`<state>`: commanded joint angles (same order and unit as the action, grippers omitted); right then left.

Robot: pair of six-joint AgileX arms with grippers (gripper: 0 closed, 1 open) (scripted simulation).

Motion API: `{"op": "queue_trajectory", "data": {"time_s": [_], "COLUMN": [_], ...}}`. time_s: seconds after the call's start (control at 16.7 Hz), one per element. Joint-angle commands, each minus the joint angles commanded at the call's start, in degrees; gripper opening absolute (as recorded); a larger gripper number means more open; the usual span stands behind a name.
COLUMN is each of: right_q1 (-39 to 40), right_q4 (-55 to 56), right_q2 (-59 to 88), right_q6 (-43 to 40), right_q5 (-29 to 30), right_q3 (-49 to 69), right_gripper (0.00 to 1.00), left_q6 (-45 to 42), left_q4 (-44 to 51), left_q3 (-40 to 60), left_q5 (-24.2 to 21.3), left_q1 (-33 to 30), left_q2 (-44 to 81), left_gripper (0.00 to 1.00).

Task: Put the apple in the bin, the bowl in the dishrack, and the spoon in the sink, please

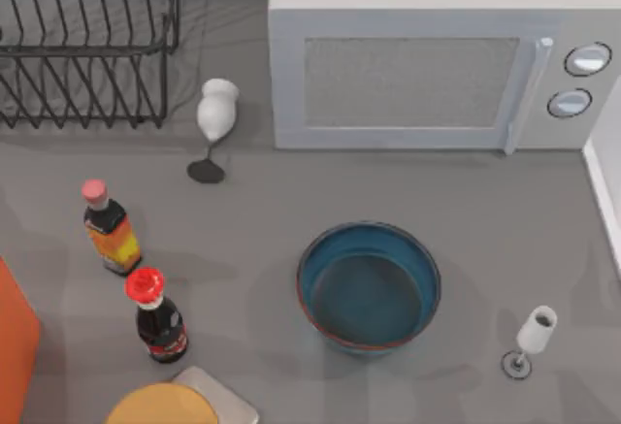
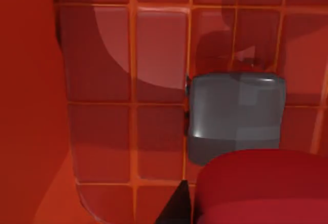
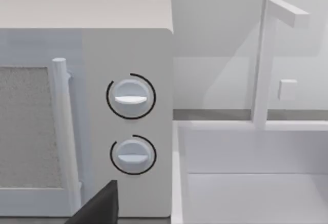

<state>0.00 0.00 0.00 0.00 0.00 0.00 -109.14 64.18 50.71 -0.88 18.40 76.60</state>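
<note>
We judged the apple (image 2: 261, 188) not yet binned, though our left grip stayed unclear; the bowl (image 1: 369, 286) awaited the dishrack (image 1: 87, 46).

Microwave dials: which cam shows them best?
Right wrist view. The microwave faces that camera, so both dials, upper and lower, show head-on with their pointer bars, beside the door handle. The top view catches them foreshortened at the microwave's right end. The left wrist view looks into a red tiled container.
</note>
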Motion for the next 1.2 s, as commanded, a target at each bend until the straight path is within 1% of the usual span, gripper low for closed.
{"op": "queue_trajectory", "data": {"time_s": [0.24,0.3,0.9,1.08,1.2], "right_q1": [0.00,0.00,0.00,0.00,0.00], "right_q4": [0.00,0.00,0.00,0.00,0.00], "right_q2": [0.00,0.00,0.00,0.00,0.00], "right_q6": [0.00,0.00,0.00,0.00,0.00], "right_q5": [0.00,0.00,0.00,0.00,0.00], "right_q3": [0.00,0.00,0.00,0.00,0.00], "right_gripper": [1.00,1.00,1.00,1.00,1.00], "left_q6": [0.00,0.00,0.44,4.92,10.80], "left_q4": [0.00,0.00,-0.40,-3.94,-7.87], "left_q3": [0.00,0.00,-0.23,-2.62,-5.48], "left_q5": [0.00,0.00,-0.04,-0.26,-0.36], "left_q1": [0.00,0.00,-0.20,-1.40,-2.60], "left_q2": [0.00,0.00,-0.52,-4.76,-9.36], "left_gripper": [0.98,1.00,1.00,1.00,1.00]}}
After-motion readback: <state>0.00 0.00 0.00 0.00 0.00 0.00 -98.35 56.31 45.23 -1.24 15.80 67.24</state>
